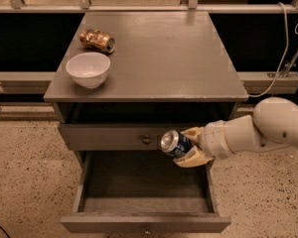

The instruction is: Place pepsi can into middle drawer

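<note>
The pepsi can point(174, 143), blue with a silver end, lies on its side in my gripper point(190, 147), silver end pointing left. The gripper's tan fingers are shut on the can. It hangs in front of the closed upper drawer point(114, 137), just above the right part of the open middle drawer point(144, 221). The middle drawer is pulled out towards the camera and its inside shows no objects. My white arm comes in from the right.
A white bowl point(88, 69) and a gold-brown can point(97, 39) lying on its side sit at the left of the grey cabinet top point(159, 53). A cable point(283, 48) hangs at the right. Speckled floor surrounds the cabinet.
</note>
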{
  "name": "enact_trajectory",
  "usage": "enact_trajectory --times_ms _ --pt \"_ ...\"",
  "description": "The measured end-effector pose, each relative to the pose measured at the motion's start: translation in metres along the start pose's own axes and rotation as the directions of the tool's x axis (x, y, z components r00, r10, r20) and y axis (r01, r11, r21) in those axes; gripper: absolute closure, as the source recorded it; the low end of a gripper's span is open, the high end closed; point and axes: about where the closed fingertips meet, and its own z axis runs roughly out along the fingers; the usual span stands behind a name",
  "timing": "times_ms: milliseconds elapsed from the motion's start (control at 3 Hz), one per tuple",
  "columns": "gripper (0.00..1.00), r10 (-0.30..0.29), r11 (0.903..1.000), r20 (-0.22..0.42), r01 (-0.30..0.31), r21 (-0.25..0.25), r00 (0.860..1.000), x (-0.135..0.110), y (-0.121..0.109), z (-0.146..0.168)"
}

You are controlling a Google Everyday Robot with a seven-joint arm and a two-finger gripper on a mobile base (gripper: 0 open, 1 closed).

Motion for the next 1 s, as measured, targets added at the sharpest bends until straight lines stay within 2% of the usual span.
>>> enact_trajectory --times_ms 333,667,1000 --pt "1.00 0.000 0.9985 -0.009 0.001 0.055 1.000 0.006 -0.012 0.010" --pt "1.00 -0.030 0.9992 -0.022 0.030 0.027 0.999 0.003 -0.007 0.016" --pt "1.00 0.081 0.9966 -0.093 -0.082 -0.003 0.992 0.103 0.013 0.072"
